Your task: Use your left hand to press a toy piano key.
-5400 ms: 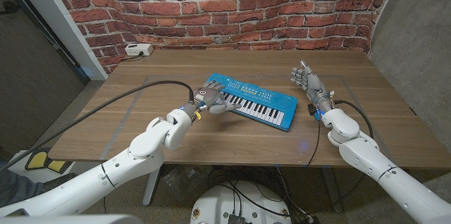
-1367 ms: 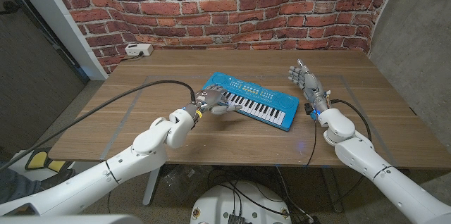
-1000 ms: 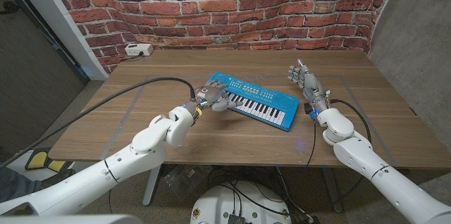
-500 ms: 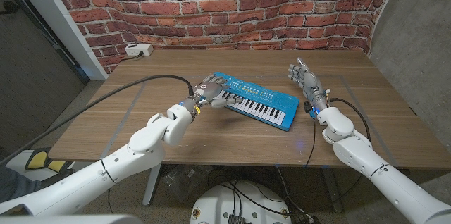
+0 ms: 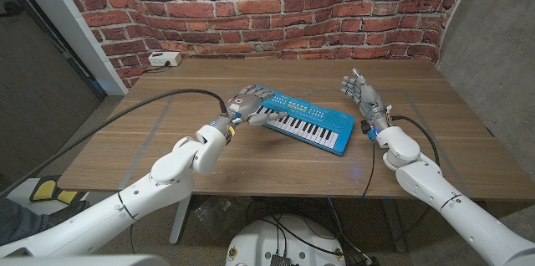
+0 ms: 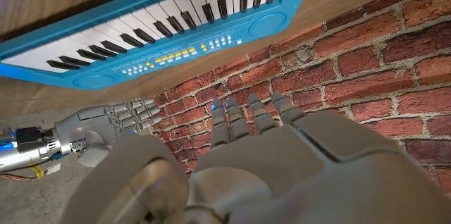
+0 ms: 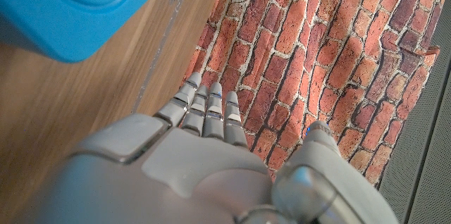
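Observation:
The blue toy piano [image 5: 308, 121] lies at an angle in the middle of the table, its black and white keys facing me. My left hand [image 5: 249, 104] is over the piano's left end with its fingers stretched out and nothing in them. In the left wrist view those fingers [image 6: 248, 117] point at the brick wall, and there is a gap between them and the piano [image 6: 162, 20]. My right hand [image 5: 361, 95] stands upright and open just beyond the piano's right end. The right wrist view shows its fingers [image 7: 204, 115] beside a blue corner of the piano [image 7: 70, 5].
A white power strip [image 5: 165, 59] lies at the table's far left corner, in front of the brick wall [image 5: 276, 7]. A black cable [image 5: 150, 114] runs along my left arm. Bare wooden table [image 5: 276, 170] stretches in front of the piano.
My left hand has risen a little higher over the piano's left end. The right hand has stayed where it was.

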